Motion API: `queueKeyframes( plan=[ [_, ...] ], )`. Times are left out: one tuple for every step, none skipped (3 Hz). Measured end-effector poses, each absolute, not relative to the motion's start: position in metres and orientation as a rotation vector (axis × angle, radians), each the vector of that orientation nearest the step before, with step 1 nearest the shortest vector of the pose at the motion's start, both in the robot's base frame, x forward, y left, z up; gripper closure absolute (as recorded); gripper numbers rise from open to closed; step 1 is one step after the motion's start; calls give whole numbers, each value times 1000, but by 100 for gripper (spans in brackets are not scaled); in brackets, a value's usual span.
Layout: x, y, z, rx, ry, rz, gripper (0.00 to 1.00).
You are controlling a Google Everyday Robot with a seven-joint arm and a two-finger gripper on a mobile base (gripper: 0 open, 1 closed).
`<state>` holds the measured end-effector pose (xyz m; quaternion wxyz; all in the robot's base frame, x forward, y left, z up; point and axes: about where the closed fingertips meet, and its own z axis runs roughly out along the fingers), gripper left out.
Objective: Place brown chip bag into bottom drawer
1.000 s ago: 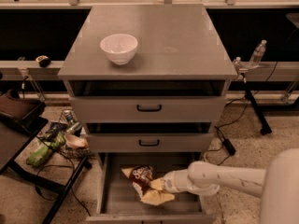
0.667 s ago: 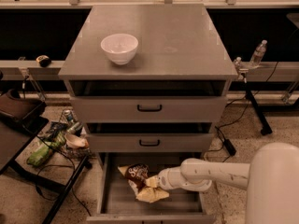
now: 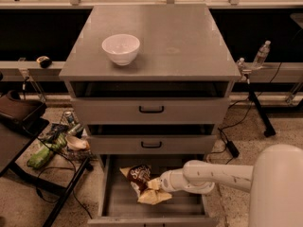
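Now the gripper (image 3: 160,185) sits low inside the open bottom drawer (image 3: 108,197), its tip against the cream end of the brown chip bag (image 3: 138,175). Compared with a second ago, the arm has reached further left and the bag has edged with it, well inside the walls. Whether the gripper is clamped on the bag or is letting go cannot be told. The bag looks nearly delivered; withdrawal probably remains.
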<state>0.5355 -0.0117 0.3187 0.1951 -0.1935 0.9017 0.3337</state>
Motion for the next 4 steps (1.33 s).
queueKeyframes(
  plan=[
    [535, -12, 319, -543, 2527, 935, 27],
    [535, -12, 319, -543, 2527, 935, 4],
    [533, -12, 323, -553, 2523, 940, 0],
    [517, -15, 348, -622, 2496, 970, 0]
  ],
)
